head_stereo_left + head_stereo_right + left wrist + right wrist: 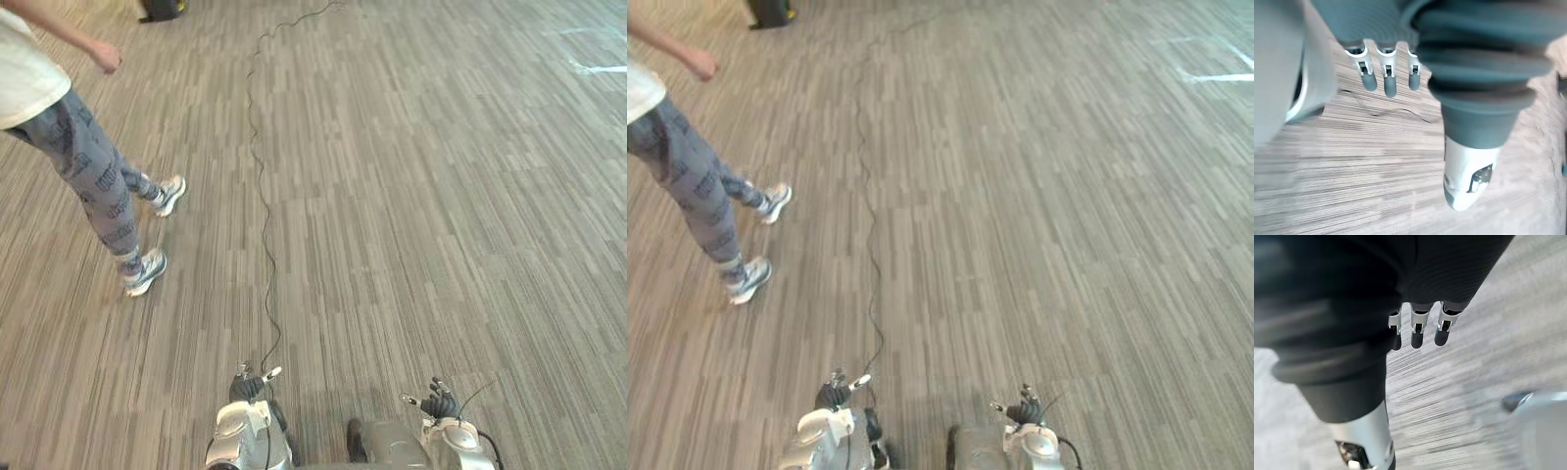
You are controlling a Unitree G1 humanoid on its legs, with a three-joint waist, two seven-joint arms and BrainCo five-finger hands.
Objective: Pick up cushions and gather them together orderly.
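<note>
A grey striped carpet floor (411, 215) spreads out ahead of both my hands. Well ahead of my left hand (247, 388), off to its left, a person (93, 176) in patterned grey trousers and pale sneakers stands with feet apart. Farther beyond that hand a small dark object (162, 10) sits on the carpet, and far ahead of my right hand (441, 401), off to its right, lies a white tape mark (600, 69). Both hands hang low, fingers (1386, 81) straight and relaxed, holding nothing, and I cannot tell where the cushions are.
</note>
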